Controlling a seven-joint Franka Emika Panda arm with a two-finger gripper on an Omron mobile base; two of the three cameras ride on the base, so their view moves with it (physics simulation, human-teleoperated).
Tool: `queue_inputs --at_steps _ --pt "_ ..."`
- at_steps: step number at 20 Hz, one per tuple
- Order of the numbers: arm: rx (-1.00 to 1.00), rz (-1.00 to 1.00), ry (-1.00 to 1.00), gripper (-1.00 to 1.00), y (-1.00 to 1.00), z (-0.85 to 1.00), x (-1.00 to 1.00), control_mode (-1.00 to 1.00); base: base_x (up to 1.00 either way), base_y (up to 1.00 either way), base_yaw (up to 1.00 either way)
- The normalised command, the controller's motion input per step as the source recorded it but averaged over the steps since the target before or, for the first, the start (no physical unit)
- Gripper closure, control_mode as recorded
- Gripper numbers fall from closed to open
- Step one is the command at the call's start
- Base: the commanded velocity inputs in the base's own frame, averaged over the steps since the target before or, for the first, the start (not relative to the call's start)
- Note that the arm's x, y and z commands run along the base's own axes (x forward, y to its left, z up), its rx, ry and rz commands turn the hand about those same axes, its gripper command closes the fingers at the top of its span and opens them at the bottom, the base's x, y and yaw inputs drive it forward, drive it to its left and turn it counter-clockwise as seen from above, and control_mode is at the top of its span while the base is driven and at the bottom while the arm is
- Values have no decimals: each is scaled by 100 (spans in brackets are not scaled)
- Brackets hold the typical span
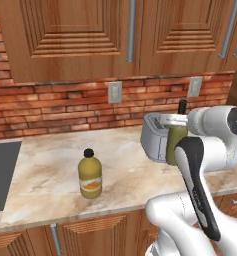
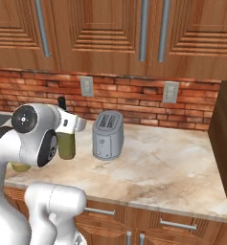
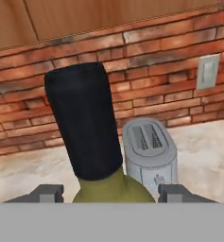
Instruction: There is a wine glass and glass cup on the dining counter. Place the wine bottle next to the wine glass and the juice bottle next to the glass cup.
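The wine bottle is sitting between the two dark fingertips of the gripper in the hand view, its matte black neck rising as a smooth cylinder from rounded olive-green shoulders. The fingers are standing either side of the shoulders, close against them, and look to be clamping the bottle, though the contact itself is hidden at the frame's bottom.

In the left base view the wine bottle is showing as a slim green body with a dark top, partly covered by the white arm, near the back of the beige marbled counter and just beside the toaster. Whether its base is touching the stone cannot be told. The toaster is a boxy brushed-grey shape with rounded corners and two slots on top, which the hand view is showing most clearly.

The juice bottle is standing upright towards the counter's front edge, well apart from the toaster: squat, rounded, glossy yellow, with a short neck, a black cap and an orange-and-white label whose writing is too small to read. In the right base view the arm is covering nearly all of it.

Behind the counter a rough red brick wall is carrying two pale outlet plates, under ribbed wooden cabinets with metal bar handles.
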Motion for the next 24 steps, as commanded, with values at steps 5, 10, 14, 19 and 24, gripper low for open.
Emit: queue_inputs --at_steps 5,10,14,19,24 --pt "7 41 -22 100 5 6 -3 -100 0 0 0" --pt "13 31 -11 100 3 7 -7 -100 0 0 0" --pt "12 25 -1 100 4 4 -4 -100 0 0 0" --pt "5 22 0 100 0 13 -8 -100 0 0 0" --pt "0 13 0 100 5 10 -10 -100 0 0 0"
